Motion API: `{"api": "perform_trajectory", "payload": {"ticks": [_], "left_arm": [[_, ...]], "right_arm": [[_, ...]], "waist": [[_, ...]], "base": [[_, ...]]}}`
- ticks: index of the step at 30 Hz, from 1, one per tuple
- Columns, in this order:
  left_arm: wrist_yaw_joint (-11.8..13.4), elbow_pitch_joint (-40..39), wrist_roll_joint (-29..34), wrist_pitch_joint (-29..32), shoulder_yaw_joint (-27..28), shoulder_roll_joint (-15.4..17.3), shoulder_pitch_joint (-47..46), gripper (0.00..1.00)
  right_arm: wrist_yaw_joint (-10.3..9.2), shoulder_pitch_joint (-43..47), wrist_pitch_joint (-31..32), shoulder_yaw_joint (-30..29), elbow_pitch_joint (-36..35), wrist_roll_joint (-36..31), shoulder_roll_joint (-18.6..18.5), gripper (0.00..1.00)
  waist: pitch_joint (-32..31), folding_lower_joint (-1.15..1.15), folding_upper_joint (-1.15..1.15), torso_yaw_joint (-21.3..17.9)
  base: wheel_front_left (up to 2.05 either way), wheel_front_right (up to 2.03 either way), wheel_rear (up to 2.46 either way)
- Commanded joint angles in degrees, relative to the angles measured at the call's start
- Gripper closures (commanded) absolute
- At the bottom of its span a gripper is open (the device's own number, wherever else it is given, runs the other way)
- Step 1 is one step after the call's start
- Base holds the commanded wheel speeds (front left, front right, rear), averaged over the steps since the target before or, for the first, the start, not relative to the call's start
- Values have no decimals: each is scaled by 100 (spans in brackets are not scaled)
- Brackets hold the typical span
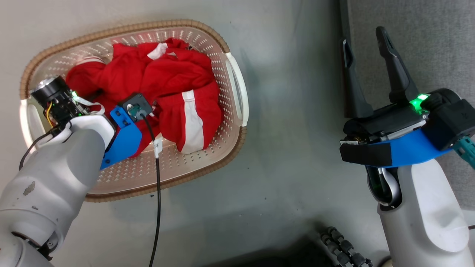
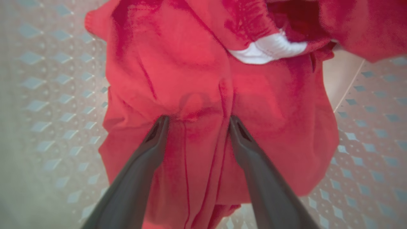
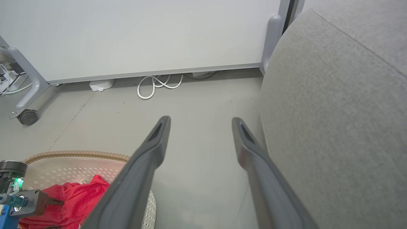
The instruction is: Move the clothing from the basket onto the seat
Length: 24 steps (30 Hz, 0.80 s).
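The red clothing [image 1: 167, 85] with white stripes lies heaped in the cream perforated basket [image 1: 237, 85] at the left of the head view. My left arm reaches down into the basket, its wrist above the heap. In the left wrist view my left gripper [image 2: 197, 122] is open, both fingertips pressed into the red fabric [image 2: 190, 79] with a fold between them. My right gripper [image 1: 365, 44] is open and holds nothing, hanging over the floor beside the grey sofa seat [image 1: 426, 33]. The right wrist view shows the right gripper [image 3: 200, 122] next to the sofa [image 3: 334, 105].
The basket stands on a grey floor [image 1: 289, 155]. A black cable [image 1: 157, 193] hangs from my left wrist across the basket rim. In the right wrist view a white panel wall [image 3: 143, 35], coiled white cable [image 3: 159, 84] and a caster leg [image 3: 27, 116] stand beyond.
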Motion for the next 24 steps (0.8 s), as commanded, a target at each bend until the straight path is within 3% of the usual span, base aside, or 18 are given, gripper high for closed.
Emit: {"api": "perform_trajectory", "payload": {"ticks": [1, 13, 14, 15, 16, 17, 24], "left_arm": [[7, 18, 1, 93, -5, -5, -116, 0], [42, 43, 30, 744, -124, -167, -333, 0], [49, 45, -7, 788, -107, -172, -331, 6], [61, 45, 23, 809, -126, -171, -346, 48], [65, 46, 19, 812, -128, -170, -361, 78], [65, 46, -11, 815, -122, -176, -360, 100], [79, 37, -124, 688, -100, -282, -325, 100]], "right_arm": [[1, -84, -4, -5, -41, 21, -14, 0], [1, -57, -4, -66, -279, 80, -14, 0], [1, -46, -4, -72, -302, 84, -14, 0], [1, -39, -4, -76, -320, 90, -14, 0], [1, -42, -4, -77, -333, 99, -14, 0], [1, -47, -4, -71, -337, 102, -14, 0], [1, -93, -4, -118, -304, 84, -14, 0]], "waist": [[88, -1, 0, -20], [416, -1, 0, -121], [432, -1, 0, -119], [447, -1, 0, -119], [462, -1, 0, -121], [470, -1, 0, -124], [358, -1, 0, -96]], "base": [[0, 0, 0], [0, 0, 0], [0, 0, 0], [0, 0, 0], [0, 0, 0], [0, 0, 0], [0, 0, 0]]}}
